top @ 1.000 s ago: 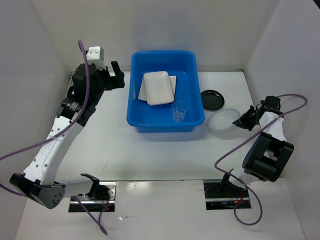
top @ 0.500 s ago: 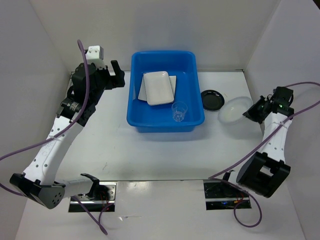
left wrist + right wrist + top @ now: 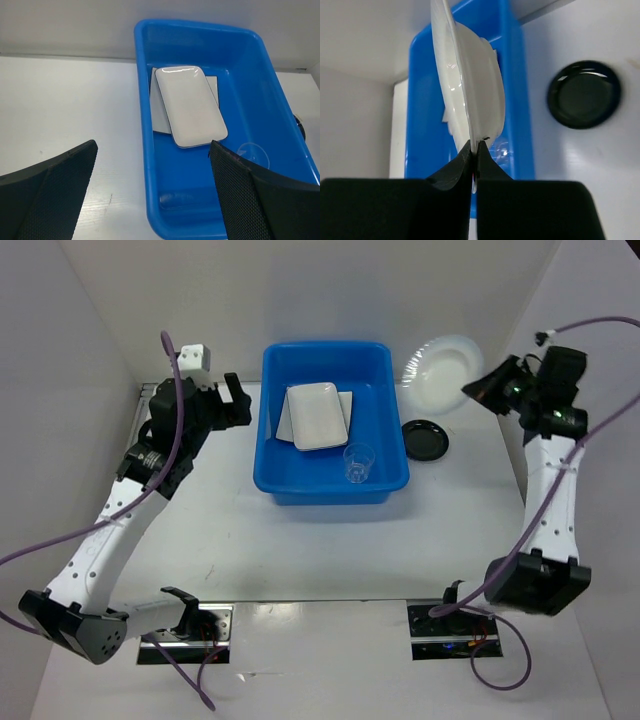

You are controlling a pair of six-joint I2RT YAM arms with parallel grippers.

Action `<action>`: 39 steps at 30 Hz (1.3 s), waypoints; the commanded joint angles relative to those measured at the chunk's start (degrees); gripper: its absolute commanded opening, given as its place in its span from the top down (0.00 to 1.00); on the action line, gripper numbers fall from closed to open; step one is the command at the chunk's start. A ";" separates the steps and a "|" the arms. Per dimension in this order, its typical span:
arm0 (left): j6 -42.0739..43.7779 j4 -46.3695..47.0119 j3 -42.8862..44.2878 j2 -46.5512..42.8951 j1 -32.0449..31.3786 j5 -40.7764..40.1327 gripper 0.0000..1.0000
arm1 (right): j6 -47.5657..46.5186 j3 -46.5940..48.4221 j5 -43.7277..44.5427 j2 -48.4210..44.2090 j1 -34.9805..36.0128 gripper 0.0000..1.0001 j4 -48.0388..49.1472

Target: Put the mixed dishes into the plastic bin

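Above white table (image 3: 300,550), right end effector (image 3: 472,392) pinches white round dish (image 3: 440,362) near plastic bin (image 3: 330,494).

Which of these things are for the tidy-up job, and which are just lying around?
For the job:
blue bin
white plate, square plate and clear cup, all inside it
black plate, beside the bin
white dish, held up by the right end effector

Just there:
purple cables
table
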 commanded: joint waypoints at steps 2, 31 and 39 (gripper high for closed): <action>-1.06 2.70 -0.96 -0.91 -0.14 1.55 0.00 | 2.35 6.02 -4.67 7.41 9.37 1.00 8.74; -3.79 0.06 -7.46 -4.86 1.53 2.52 0.00 | 0.32 35.47 -2.64 51.71 28.19 1.00 4.35; -4.31 0.06 -7.99 -4.86 2.05 3.05 0.00 | 0.32 43.38 -3.25 59.45 31.17 1.00 0.75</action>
